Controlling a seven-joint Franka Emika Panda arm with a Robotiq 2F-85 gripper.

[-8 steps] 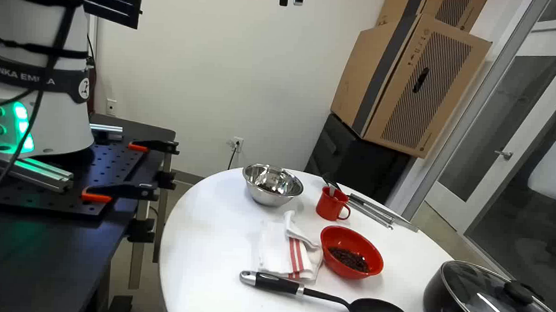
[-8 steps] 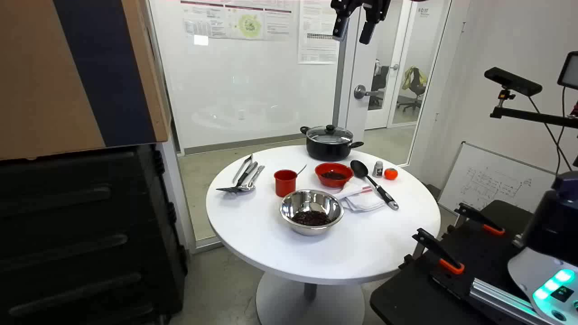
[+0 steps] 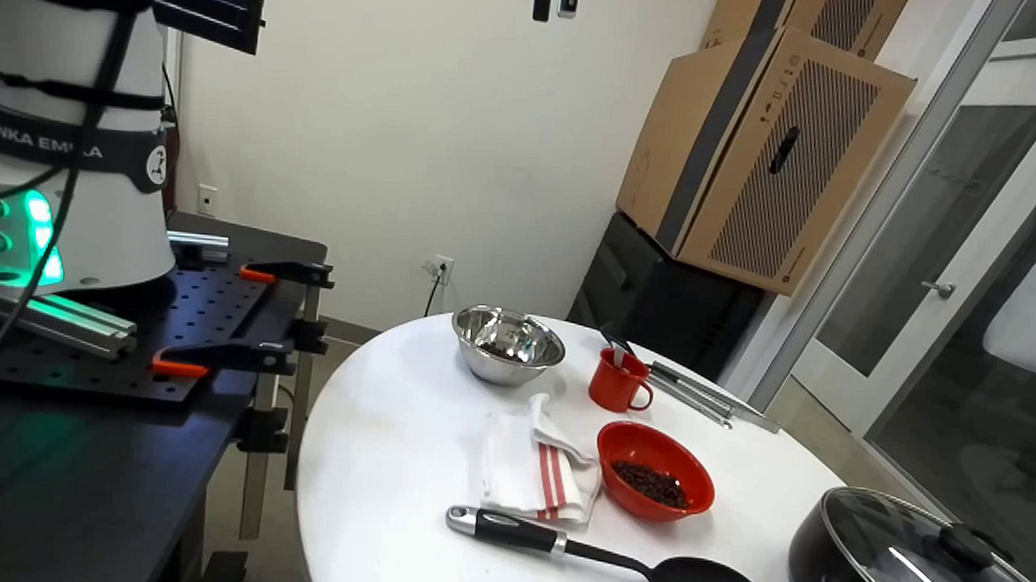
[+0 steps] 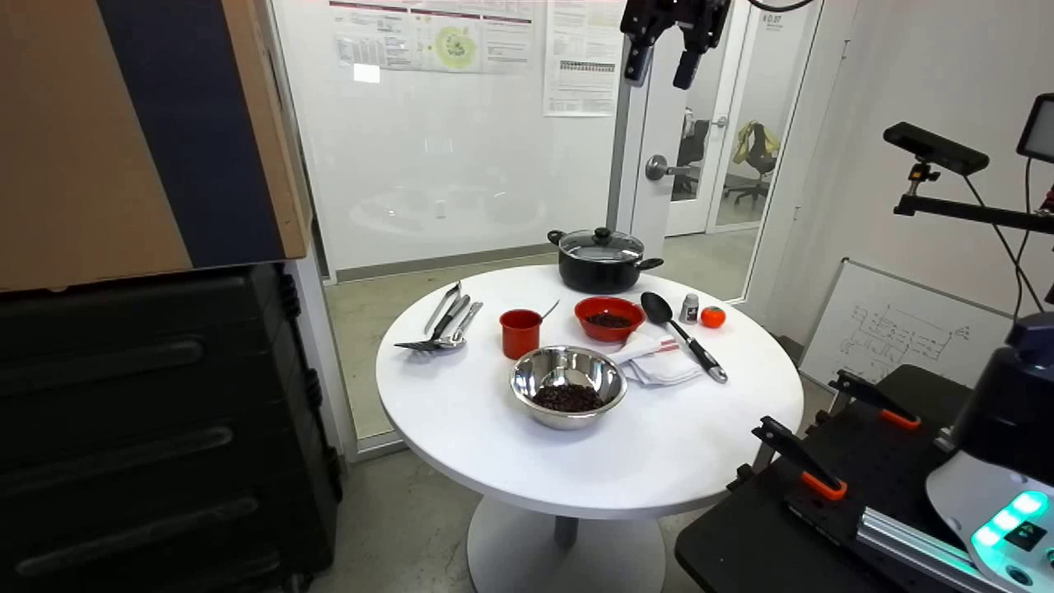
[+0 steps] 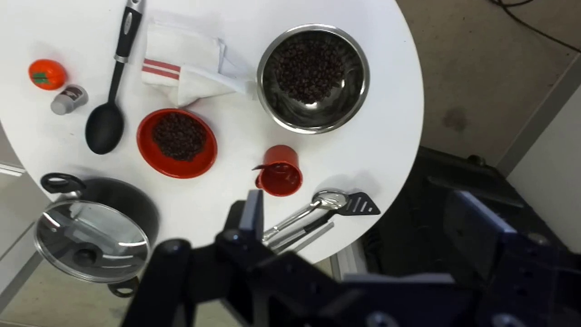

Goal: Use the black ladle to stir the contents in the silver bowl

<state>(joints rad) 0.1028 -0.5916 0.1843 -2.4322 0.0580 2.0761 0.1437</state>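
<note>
Well, the claw hangs high above the surface, jaws spread wide, nothing between them! And there's the black ladle, well below, off to the upper left in the wrist view, handle pointing toward the robot base, scoop facing away. The striped cloth lies between it and the silver bowl; the red bowl sits near the scoop. Nothing covers that handle: crosswise looks the grip.
</note>
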